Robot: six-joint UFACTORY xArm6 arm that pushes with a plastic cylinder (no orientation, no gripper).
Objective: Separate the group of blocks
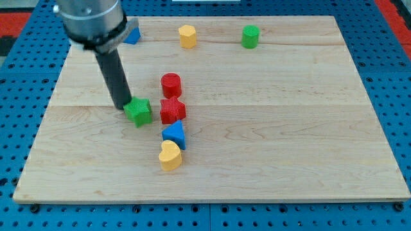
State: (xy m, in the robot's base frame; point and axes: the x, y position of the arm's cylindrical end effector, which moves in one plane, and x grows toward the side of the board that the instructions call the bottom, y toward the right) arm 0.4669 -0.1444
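On the surface (289,128), my tip (122,106) sits left of centre, touching the left side of the green block (139,111). Just right of it lies the red star-like block (172,110), with the red cylinder (171,85) just above. Below come the blue triangular block (174,135) and the yellow heart block (170,155). Along the frame's top: a blue block (133,36) partly hidden, a yellow block (187,36), a green cylinder (250,36).

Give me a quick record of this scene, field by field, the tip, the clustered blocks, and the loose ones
tip: my tip at the green star block's left edge
cluster: green star block, red cylinder, red star block, blue triangle block, yellow heart block
cluster spacing: close together, mid-board
apart, top edge: yellow block, green cylinder
partly hidden: blue block behind the arm
surface: wooden board
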